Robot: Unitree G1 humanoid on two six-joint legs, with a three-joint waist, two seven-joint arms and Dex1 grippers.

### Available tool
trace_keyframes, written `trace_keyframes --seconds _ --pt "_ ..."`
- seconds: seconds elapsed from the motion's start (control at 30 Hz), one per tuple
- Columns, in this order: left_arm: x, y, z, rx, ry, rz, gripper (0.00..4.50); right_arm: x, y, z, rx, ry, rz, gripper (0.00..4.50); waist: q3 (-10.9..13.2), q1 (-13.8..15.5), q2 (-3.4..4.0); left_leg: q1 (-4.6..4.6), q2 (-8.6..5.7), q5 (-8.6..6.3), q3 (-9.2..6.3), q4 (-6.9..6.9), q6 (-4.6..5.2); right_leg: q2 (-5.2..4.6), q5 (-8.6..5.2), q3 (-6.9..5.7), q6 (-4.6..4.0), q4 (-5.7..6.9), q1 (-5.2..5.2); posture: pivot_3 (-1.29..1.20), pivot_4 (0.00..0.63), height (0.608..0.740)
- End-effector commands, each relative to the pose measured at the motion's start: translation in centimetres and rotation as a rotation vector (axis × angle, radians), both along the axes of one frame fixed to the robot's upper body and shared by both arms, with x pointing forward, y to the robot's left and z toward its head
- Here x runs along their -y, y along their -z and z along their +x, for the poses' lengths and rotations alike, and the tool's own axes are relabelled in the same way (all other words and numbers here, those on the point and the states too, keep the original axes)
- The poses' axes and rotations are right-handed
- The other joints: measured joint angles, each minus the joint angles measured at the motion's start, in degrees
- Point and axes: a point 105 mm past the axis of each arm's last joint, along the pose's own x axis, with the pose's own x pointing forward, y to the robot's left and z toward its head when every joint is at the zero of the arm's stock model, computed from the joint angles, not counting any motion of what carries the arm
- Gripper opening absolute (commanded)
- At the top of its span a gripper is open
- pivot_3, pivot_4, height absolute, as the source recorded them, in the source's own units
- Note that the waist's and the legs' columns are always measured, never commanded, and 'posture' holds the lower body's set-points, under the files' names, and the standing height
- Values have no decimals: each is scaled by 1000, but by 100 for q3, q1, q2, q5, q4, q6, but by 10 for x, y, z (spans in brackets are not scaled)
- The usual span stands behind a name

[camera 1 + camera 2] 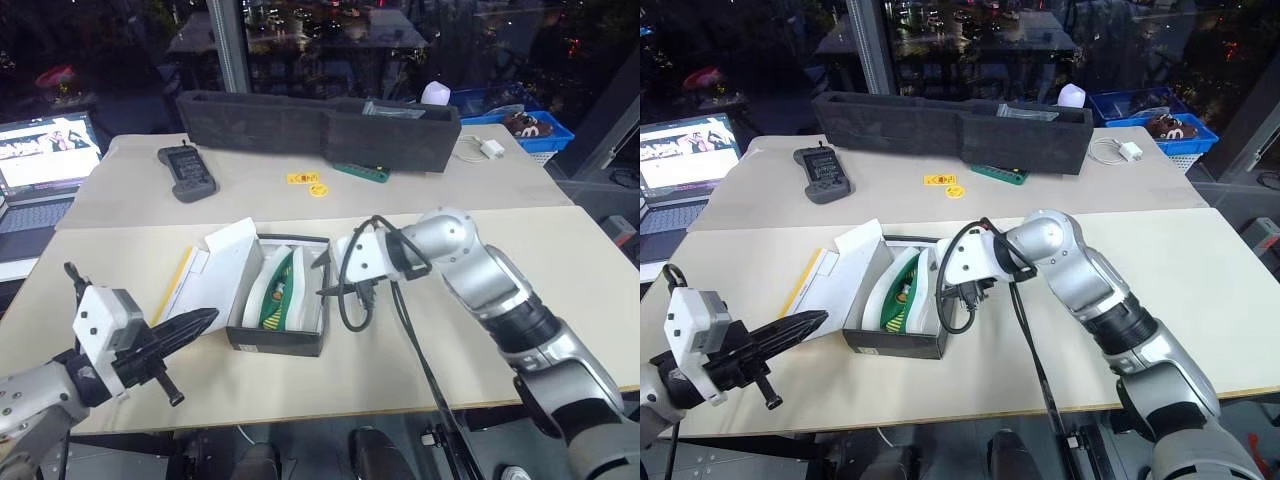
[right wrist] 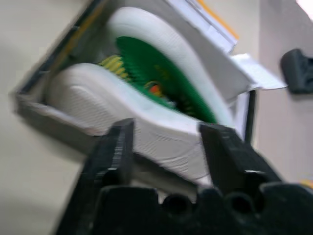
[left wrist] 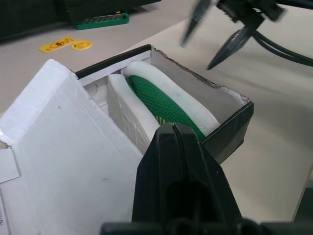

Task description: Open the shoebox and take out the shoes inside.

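R tool (image 1: 343,276) is seen at the right-hand long wall of the shoebox (image 1: 279,340), above the rim, w/ its two black fingers spread apart and nothing between them; in the right wrist view the fingers frame the nearer shoe w/o contact being shown. L tool (image 1: 190,326) is held low, just off the near-left corner of the shoebox, fingers pressed together into one point, nothing gripped.

Shoebox is placed on the near tabletop (image 1: 480,395), roughly mid-way across, well short of the long black foam tray (image 1: 320,128) at the far side.

Progress: opening is judged done. The lid (image 1: 215,268) is folded back to the left of the base, white inside face up, yellow edge showing. Removal is judged not yet started: both shoes (image 1: 280,288) are still seen inside the base, side by side, white soles and green knit uppers visible. Left to do: a shoe to be gripped, lifted clear of the walls, set on the tabletop; then the other.

Orientation: the box's long axis runs away from the robot, near edge to far edge, slightly skewed. The shoes lie along that same axis, apparently tipped on their sides. Which end is toe cannot be told.
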Motion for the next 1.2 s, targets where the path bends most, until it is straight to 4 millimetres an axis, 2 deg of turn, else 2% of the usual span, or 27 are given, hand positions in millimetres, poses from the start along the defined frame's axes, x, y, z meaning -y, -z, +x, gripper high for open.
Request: trace_keyframes --seconds 0.03,0.27,0.5,0.77,1.0,1.13,1.2 --pt "2 -1 1 8 8 10 0 -18 -17 5 224 -100 -22 4211 0 -5 0 0 0 0 0 0 0 0 0 0 0 0 0 0 150 715" --pt "3 0 2 4 16 6 0 -30 -9 8 358 -254 -153 4211 0 6 1 1 0 0 0 0 0 0 1 0 -1 1 0 0 150 715" --pt "3 3 1 7 14 0 0 -33 12 3 446 -432 -317 4211 1 1 2 3 1 0 -1 0 0 1 2 0 -2 2 1 0 150 715" --pt "3 7 1 6 10 -6 0 -30 9 12 492 -476 -397 4211 1 5 3 5 1 0 -1 0 0 1 5 0 -6 3 2 0 150 715" --pt "3 8 2 11 9 -10 0 -33 39 5 441 -536 -429 4211 1 6 3 6 2 0 -2 0 0 2 5 0 -8 5 3 0 150 715" --pt "4 9 2 11 12 -11 0 -34 47 3 430 -548 -437 4211 1 10 2 14 1 0 -3 0 0 1 4 0 -7 5 12 0 150 715" --pt "4 9 3 12 11 -11 0 -33 48 4 425 -543 -435 3698 1 9 2 23 1 0 -3 0 0 1 3 0 -8 5 20 0 150 715"
